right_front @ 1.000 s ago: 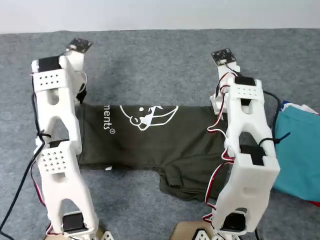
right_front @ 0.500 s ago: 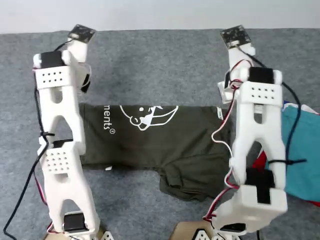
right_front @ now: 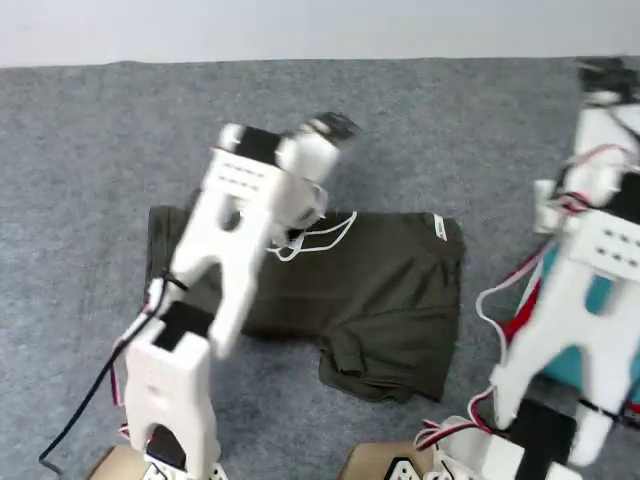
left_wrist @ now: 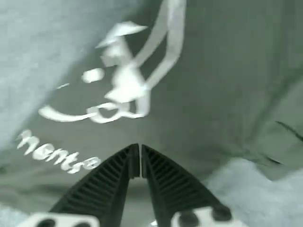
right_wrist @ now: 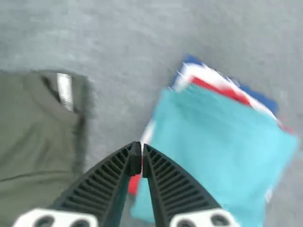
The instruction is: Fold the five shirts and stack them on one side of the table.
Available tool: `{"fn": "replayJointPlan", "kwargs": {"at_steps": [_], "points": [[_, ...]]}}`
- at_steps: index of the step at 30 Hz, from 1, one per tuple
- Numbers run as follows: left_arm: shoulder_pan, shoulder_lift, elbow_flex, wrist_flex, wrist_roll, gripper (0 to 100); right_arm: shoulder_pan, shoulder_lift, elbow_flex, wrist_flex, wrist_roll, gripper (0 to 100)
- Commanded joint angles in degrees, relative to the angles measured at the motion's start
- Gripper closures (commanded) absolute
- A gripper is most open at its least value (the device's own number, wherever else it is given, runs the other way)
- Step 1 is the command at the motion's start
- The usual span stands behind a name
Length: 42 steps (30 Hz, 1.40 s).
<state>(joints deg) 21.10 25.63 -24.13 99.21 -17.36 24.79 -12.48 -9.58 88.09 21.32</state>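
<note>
A dark olive shirt with a white print lies partly folded in the middle of the grey table, its lower right part bunched. My left gripper hangs shut and empty just above the white print; in the high view the left arm leans over the shirt's left half. My right gripper is shut and empty above the bare strip between the olive shirt and a stack topped by a teal shirt. The right arm stands at the right edge.
The stack at the table's right side shows red, white and blue layers under the teal one. Grey table surface stretches behind the olive shirt and to its left. A white neck label marks the shirt's far right corner.
The left arm has swung right from the shirt's far left corner to over the print. The right arm has moved right, from the shirt's far right corner toward the stack.
</note>
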Motion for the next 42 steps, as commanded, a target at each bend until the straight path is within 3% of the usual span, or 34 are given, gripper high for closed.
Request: {"fn": "replayJointPlan", "kwargs": {"at_steps": [1, 5, 9, 20, 27, 42], "points": [[7.6, -4.9, 3.0, 1.2, -1.8, 98, 8.5, -3.9, -3.1, 2.3, 0.4, 98.8], [14.9, -5.3, 7.2, 1.2, -4.4, 98, 15.1, -5.7, -3.1, 5.8, 0.6, 98.8], [21.2, -5.2, 9.2, 1.2, -4.5, 89, 20.2, -7.6, -3.1, 9.0, 1.8, 98.8], [37.7, -4.7, 11.8, 1.1, -4.3, 85, 26.0, -13.7, -3.0, 12.1, 8.2, 98.8], [38.9, -4.7, 15.3, 0.0, -4.2, 85, 30.0, -15.8, -3.0, 12.1, 10.9, 98.8], [35.6, -4.6, 26.3, -19.5, -4.1, 85, 33.2, -15.9, -3.1, 14.1, 11.6, 98.8]]}}
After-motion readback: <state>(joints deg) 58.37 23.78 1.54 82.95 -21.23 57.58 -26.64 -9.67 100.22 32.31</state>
